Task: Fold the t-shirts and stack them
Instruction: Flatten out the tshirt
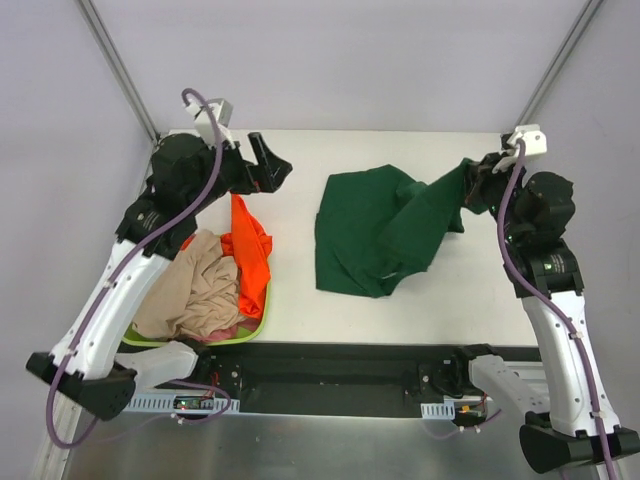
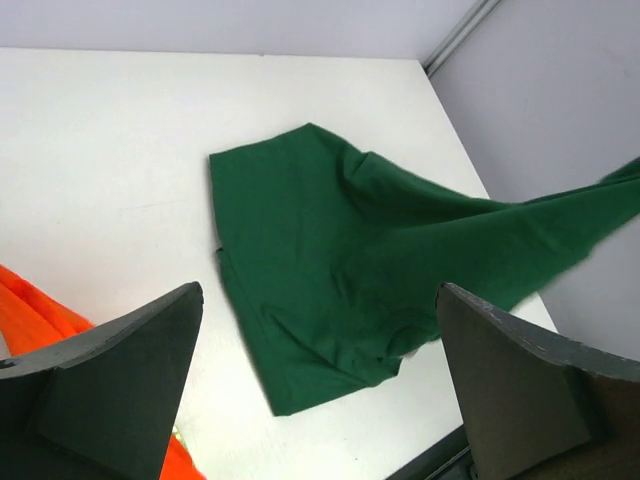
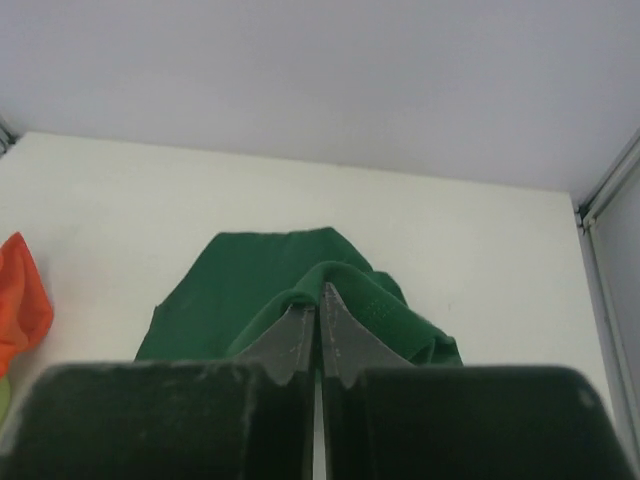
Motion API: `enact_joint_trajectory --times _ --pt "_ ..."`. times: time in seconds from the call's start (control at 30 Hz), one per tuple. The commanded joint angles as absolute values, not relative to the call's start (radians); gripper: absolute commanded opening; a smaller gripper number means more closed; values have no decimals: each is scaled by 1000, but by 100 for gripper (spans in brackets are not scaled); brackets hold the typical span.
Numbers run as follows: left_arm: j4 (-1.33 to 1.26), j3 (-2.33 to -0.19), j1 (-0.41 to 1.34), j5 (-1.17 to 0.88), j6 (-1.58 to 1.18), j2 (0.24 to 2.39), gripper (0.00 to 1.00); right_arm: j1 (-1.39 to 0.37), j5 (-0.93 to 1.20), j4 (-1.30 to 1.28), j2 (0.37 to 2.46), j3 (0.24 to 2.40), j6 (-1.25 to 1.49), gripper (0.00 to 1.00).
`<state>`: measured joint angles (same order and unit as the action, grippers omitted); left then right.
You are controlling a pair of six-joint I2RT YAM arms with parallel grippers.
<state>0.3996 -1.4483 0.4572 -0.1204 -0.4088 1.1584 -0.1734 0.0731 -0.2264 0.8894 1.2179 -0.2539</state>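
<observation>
A dark green t-shirt (image 1: 370, 235) lies crumpled on the white table, with one corner lifted toward the right. My right gripper (image 1: 475, 185) is shut on that raised edge, and the cloth drapes over its fingertips (image 3: 320, 292). My left gripper (image 1: 268, 165) hangs open and empty above the table's far left, a little left of the green t-shirt (image 2: 330, 250). An orange t-shirt (image 1: 250, 250) spills over the basket's edge. A beige one (image 1: 195, 285) is bunched inside, with a bit of pink cloth (image 1: 228, 328) below it.
The lime-green basket (image 1: 255, 325) sits at the table's near left under the left arm. A black rail (image 1: 340, 375) runs along the near edge between the arm bases. Grey walls close in the table's far side and both ends.
</observation>
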Motion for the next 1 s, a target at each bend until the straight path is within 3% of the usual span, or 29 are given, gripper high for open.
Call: enact_joint_trajectory --times 0.0,0.43,0.53,0.57,0.63,0.73,0.87,0.93,0.97 --pt "351 -1358 457 -10 -449 991 99 -169 38 -179 805 1137 -212 0" --pt "497 -1046 457 187 -636 962 98 -169 15 -255 775 954 -184 0" --pt "523 -948 457 172 -715 1003 89 -169 11 -265 790 931 -187 1" --pt "531 -918 457 167 -733 1021 83 -169 9 -276 795 931 -192 1" --pt "566 -858 451 202 -774 1046 57 -167 6 -290 804 930 -199 1" --pt "601 -784 376 236 -788 1101 38 -169 -32 -291 810 919 -204 0" --pt "612 -709 256 147 -793 1184 36 -169 -46 -298 819 914 -210 1" --pt "612 -700 247 173 -785 1227 27 -167 -52 -298 822 913 -215 0" --pt "612 -701 242 205 -782 1241 17 -167 -55 -298 824 913 -215 0"
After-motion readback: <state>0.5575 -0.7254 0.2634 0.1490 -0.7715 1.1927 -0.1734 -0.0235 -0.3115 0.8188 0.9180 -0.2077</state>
